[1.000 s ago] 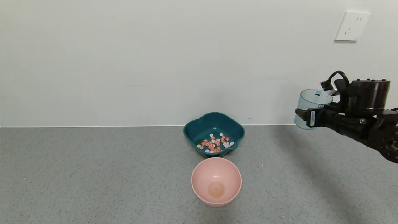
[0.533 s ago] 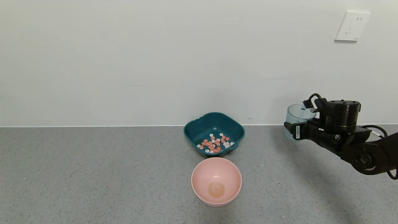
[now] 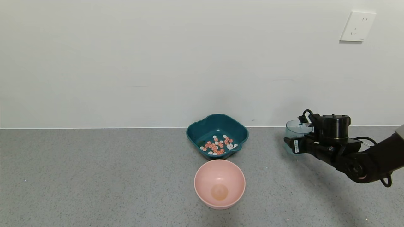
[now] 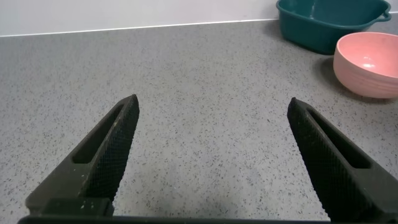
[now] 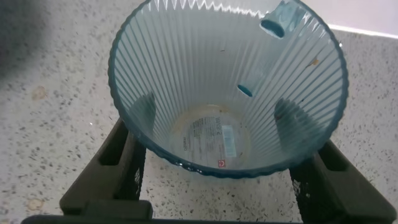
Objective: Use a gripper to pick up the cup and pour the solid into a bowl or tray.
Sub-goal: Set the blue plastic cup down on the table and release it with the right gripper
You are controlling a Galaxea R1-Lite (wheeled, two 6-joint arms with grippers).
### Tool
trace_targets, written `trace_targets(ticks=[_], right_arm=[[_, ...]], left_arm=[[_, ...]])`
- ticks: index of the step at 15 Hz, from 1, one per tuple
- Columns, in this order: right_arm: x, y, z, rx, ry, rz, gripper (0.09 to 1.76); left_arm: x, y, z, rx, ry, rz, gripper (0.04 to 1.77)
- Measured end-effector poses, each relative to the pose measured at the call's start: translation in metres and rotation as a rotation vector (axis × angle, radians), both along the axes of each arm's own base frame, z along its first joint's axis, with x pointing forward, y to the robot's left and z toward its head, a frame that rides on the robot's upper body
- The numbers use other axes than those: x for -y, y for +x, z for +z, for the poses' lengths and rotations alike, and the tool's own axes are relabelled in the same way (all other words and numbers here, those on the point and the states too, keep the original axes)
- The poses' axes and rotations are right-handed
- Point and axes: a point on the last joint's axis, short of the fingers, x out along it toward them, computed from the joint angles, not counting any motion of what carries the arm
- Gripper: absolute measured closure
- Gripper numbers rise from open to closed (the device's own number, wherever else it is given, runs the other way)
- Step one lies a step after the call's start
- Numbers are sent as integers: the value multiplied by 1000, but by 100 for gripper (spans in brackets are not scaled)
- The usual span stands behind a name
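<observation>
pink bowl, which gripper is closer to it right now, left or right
Can't tell for sure. The right gripper, shut on the cup, is off to the pink bowl's right. The left gripper sits open over bare counter on its other side.

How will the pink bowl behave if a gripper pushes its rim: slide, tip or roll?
The pink bowl looks like light plastic and is empty, so it would probably slide easily on the smooth counter. Its round sides narrow to a small base, so a push on the rim may rock or tip it.

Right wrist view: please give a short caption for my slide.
Right pincer grips the empty, transparent pale-blue ribbed plastic cup above the speckled grey countertop.
</observation>
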Motion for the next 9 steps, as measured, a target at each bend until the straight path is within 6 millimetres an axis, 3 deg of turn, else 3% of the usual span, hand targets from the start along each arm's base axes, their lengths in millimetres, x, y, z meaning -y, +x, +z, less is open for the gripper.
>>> trace_targets(ticks=[9], right_arm=[[-1,4,-19,-48,-13,0,51]], left_arm=[[0,0,0,0,0,0,9]])
